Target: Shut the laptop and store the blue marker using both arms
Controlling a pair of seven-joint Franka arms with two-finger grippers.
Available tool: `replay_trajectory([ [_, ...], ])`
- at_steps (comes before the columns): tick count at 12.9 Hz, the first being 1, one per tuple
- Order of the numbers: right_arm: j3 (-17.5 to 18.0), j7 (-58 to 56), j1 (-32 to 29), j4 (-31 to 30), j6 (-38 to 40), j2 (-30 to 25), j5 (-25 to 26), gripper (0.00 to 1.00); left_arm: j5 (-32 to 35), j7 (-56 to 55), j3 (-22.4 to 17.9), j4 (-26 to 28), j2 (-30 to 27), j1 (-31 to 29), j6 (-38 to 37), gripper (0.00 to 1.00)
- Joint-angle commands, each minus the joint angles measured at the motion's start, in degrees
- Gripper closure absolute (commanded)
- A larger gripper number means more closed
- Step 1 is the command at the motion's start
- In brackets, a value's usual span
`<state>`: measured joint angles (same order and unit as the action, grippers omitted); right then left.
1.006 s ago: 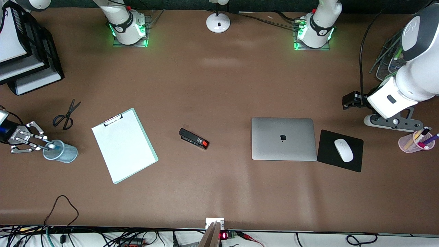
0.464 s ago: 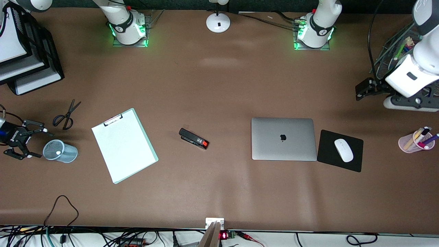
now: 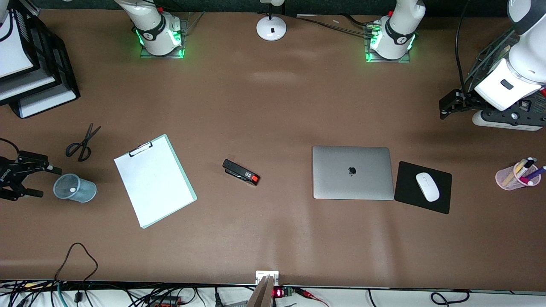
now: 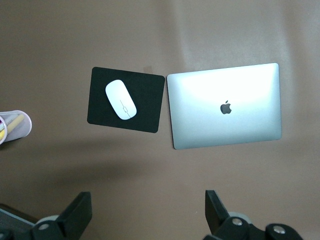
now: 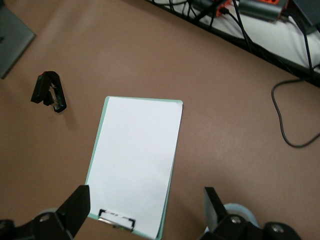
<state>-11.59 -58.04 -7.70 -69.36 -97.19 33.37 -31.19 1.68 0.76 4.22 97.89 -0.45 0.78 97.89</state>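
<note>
front view shows the laptop (image 3: 352,172) flat on the worktop (image 3: 273,106) with its lid down, just beside the black mouse pad (image 3: 423,187) that carries a white mouse (image 3: 427,186). the blue marker seems to stand in the blue mesh cup (image 3: 75,187) at the right arm's end of the worktop, where only a pale round end (image 3: 72,190) shows, so i can't be sure.

the right pincer (image 3: 26,178) hangs just beside that cup with its fingers spread and nothing between them. the left pincer (image 3: 448,106) is up over bare worktop near the wire basket (image 3: 490,55), its fingers wide apart in the left wrist view and empty.

both steps look done; by my reckoning what's left is only for each arm to pull clear without nudging the cup or the pink pen cup (image 3: 517,175).
</note>
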Motion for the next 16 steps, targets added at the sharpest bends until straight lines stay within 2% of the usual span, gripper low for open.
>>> replay_trajectory([
  [1,-0.1,15.1,4.86,-1.12,0.6,-4.88,11.19,0.0,-0.36,4.14,0.25,-0.59,-0.78,0.45,0.46,0.0],
  [2,-0.1,19.06,6.8,-1.65,1.13,-6.11,14.89,0.0,-1.06,4.77,1.13,-1.38,-0.26,0.01,1.33,0.0],
  [3,-0.19,23.89,8.38,-2.09,2.44,-7.42,16.75,0.0,-1.5,5.48,0.7,-3.3,1.83,-0.69,1.86,0.0],
  [6,-0.1,37.18,13.66,-3.14,6.75,-10.33,23.0,0.0,-1.6,4.96,1.23,-4.28,2.2,-1.93,-0.94,0.0],
  [9,-0.19,42.46,15.34,-11.12,5.1,-16.82,23.62,0.0,-1.59,4.87,1.4,-4.46,2.21,-1.58,-1.12,0.0],
  [13,-0.01,51.95,19.03,-20.7,-0.61,-23.33,28.54,0.0,-1.51,4.87,1.4,-4.46,2.21,-1.57,-1.3,0.0],
  [16,-0.1,53.91,19.65,-21.08,-0.36,-25.01,29.87,0.0,-1.51,4.87,1.4,-4.46,2.21,-1.49,-1.38,0.0],
])
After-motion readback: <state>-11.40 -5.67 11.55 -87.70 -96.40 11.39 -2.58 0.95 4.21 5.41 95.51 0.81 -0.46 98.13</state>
